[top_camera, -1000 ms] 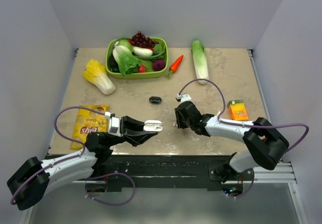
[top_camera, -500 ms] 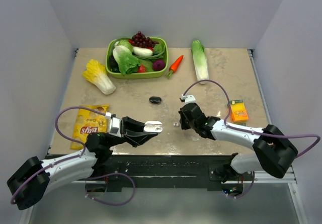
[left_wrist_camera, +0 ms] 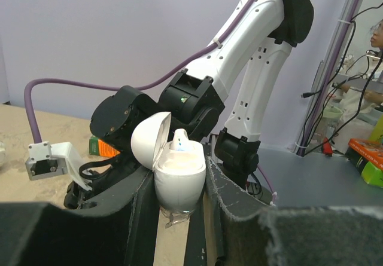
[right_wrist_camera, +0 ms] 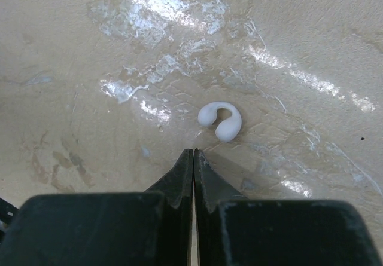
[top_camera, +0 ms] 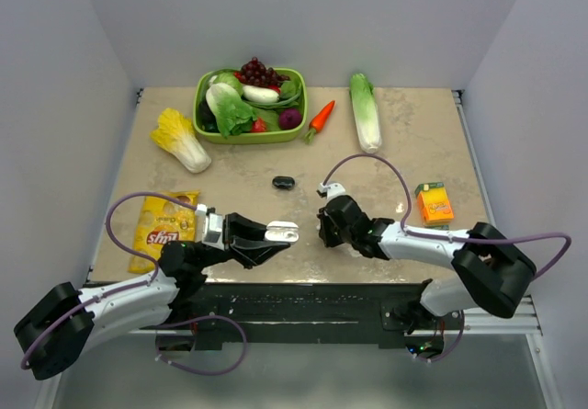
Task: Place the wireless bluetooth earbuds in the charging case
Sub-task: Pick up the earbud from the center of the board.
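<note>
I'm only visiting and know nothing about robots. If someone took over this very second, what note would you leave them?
Left gripper: shut on the charging case, lid open.
Right gripper: shut, empty, tips just short of an earbud lying on the table.
Done: one bud looks seated in the case, though it's hard to be sure.
Left: pick up the loose earbud and put it in the case.

Counter: beige marbled top, glossy in places.
Far left: green basket heaped with vegetables and grapes.
Beside basket: carrot just to its right.
Far right: long green lettuce.
Left: yellow-leaved cabbage.
Near left: chip bag, flat.
Middle: small dark object.
Right: orange juice carton.
Near middle: curved white earbud, lying alone.
</note>
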You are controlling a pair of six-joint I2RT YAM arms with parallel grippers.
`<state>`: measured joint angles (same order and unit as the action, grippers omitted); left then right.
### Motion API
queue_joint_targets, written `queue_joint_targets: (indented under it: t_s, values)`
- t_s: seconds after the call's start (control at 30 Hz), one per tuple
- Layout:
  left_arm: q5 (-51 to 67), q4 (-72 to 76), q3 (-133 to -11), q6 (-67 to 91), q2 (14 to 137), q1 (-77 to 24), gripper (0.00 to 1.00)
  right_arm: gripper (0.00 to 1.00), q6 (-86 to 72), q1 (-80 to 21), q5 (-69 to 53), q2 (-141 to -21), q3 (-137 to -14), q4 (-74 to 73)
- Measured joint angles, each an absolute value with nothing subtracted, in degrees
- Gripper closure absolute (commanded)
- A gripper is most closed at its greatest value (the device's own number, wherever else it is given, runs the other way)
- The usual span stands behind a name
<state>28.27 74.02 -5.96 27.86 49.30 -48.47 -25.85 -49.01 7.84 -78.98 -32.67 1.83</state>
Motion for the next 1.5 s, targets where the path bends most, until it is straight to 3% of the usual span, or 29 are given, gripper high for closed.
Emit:
queue_joint_targets:
  t_s: [1.27, 1.37, 1.4, 1.5]
  values:
    - [27.6, 74.0, -4.8, 27.8, 48.8, -48.8, 1.0, 1.0, -25.3, -47.5, 11.2, -90.7, -41.6, 1.5]
    - [27.6, 74.0, -4.8, 27.8, 48.8, -48.8, 1.0, 0.9, -25.1, -47.4, 11.0, -90.8, -41.9, 1.6]
    - [27.6, 74.0, -4.8, 27.8, 48.8, -48.8, 1.0, 0.79, -24.9, -47.3, 10.8, -90.8, -41.9, 1.8]
    - [27.6, 74.0, -4.8, 27.8, 48.8, -48.8, 1.0, 0.63, -24.3, -47.2, 9.6, -89.7, -41.8, 2.2]
